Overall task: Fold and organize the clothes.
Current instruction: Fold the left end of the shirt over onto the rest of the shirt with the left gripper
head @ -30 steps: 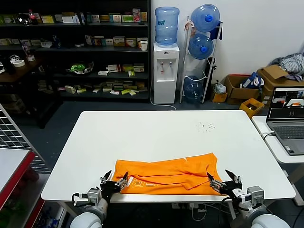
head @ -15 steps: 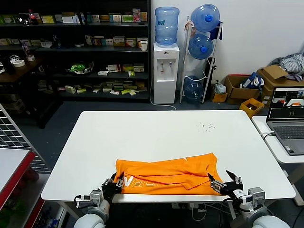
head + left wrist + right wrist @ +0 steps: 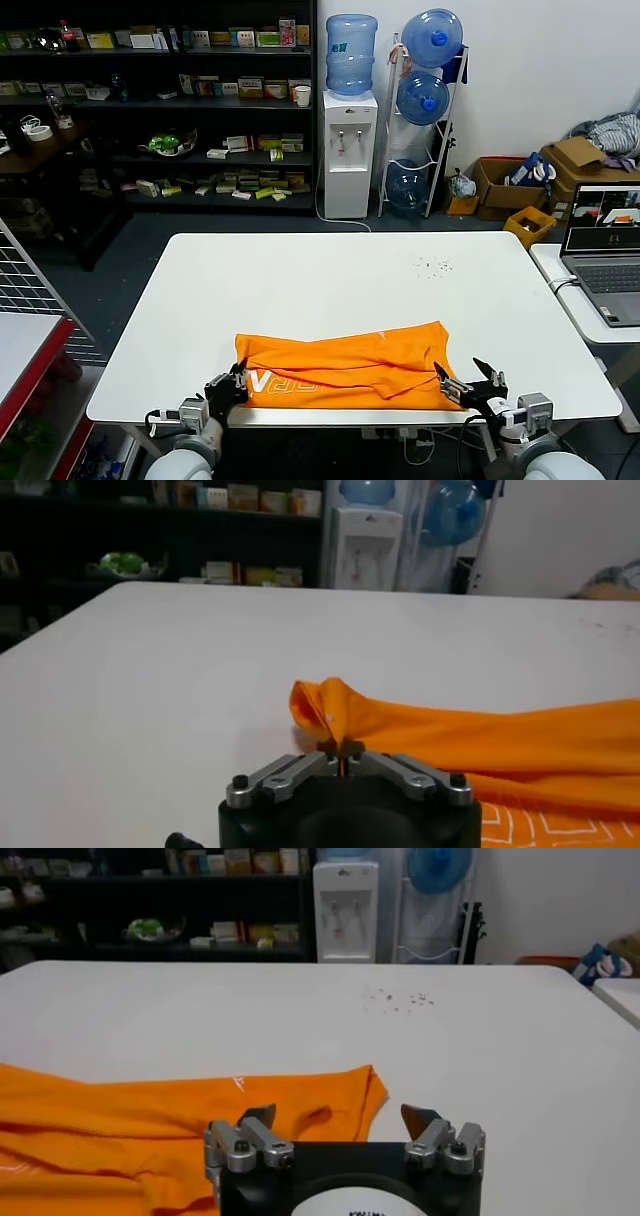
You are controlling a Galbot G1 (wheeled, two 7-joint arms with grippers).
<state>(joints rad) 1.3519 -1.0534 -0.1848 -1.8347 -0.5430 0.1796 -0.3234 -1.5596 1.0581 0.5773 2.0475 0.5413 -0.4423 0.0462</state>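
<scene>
1. The left gripper, at the table's near edge on the left, has gone from wide apart a second ago to pinched tight on the near-left corner of the orange T-shirt. The left wrist view shows its jaws together with a bunched fold of shirt rising from between them.
2. The shirt lies folded into a long strip across the near part of the white table. Since a second ago its left end has slid slightly further left and bunched toward the gripper, and white lettering still shows there.
3. The right gripper sits at the shirt's near-right corner as before, jaws spread wide with nothing between them. In its wrist view the shirt's corner lies just beyond the fingertips, apart from them.
4. Judgement: only one corner is secured. The left arm alone likely drags the shirt left across the table next, with the right gripper staying open and empty; pulling with one arm risks dragging the strip askew.
</scene>
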